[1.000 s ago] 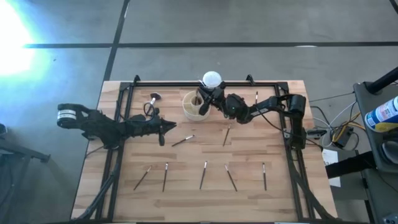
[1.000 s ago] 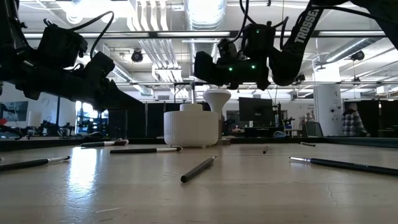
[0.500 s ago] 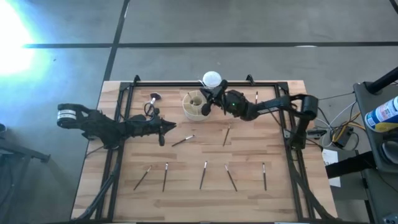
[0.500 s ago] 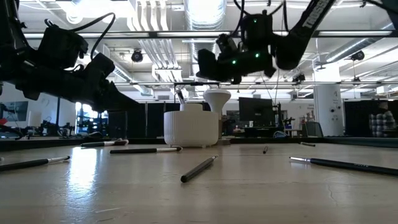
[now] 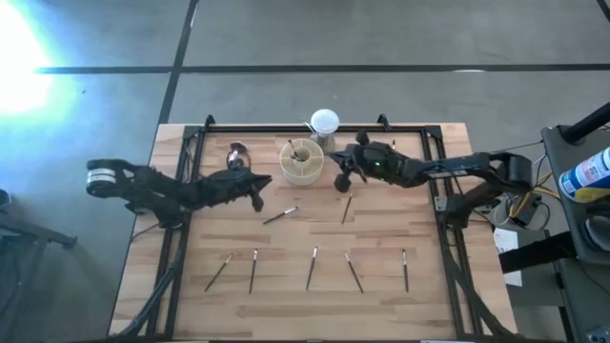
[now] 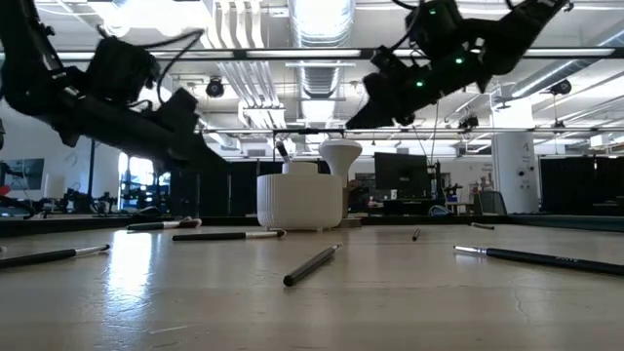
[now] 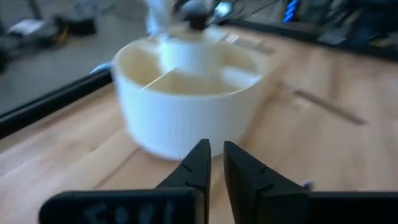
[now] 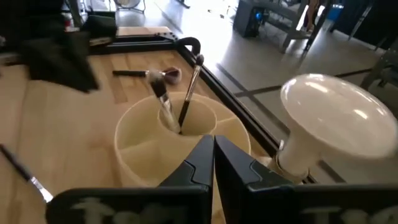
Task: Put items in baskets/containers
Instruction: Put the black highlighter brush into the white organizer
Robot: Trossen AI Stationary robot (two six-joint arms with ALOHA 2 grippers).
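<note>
A: Five brushes in the near row on the counter (image 5: 191, 295), all flat and well apart: one at the left end (image 5: 217, 272), next (image 5: 254, 271), middle (image 5: 312, 268), next (image 5: 354, 272), right end (image 5: 405, 270)

B: Behind that row?

A: Two more, also flat. One with a pale tip (image 5: 280, 215) lies near the left claw (image 5: 255, 197); the other (image 5: 347, 208) lies near the right claw (image 5: 341, 179)

B: Left claw's state?

A: Fingers nearly together, a thin gap between them, nothing held. It hangs above the counter just left of the organiser (image 5: 301, 162); its wrist view has the cream wall of the organiser (image 7: 186, 109) close ahead

B: Right claw?

A: Fingers pressed together at the tips, nothing gripped. Raised above the counter, just right of the organiser. Low view shows it high up (image 6: 359, 119), clear of the cup (image 6: 300, 199)

B: Contents of the organiser?

A: Two brushes stand in one compartment, leaning apart: a dark-handled one (image 8: 188, 96) and one with a pale tuft (image 8: 163, 102)

B: Farther back?

A: The fluffy pinkish brush (image 8: 155, 74) lies flat on the counter beyond the organiser, toward the far left corner. A white ball on a stand (image 5: 324, 123) sits just behind the organiser at the far edge
</note>
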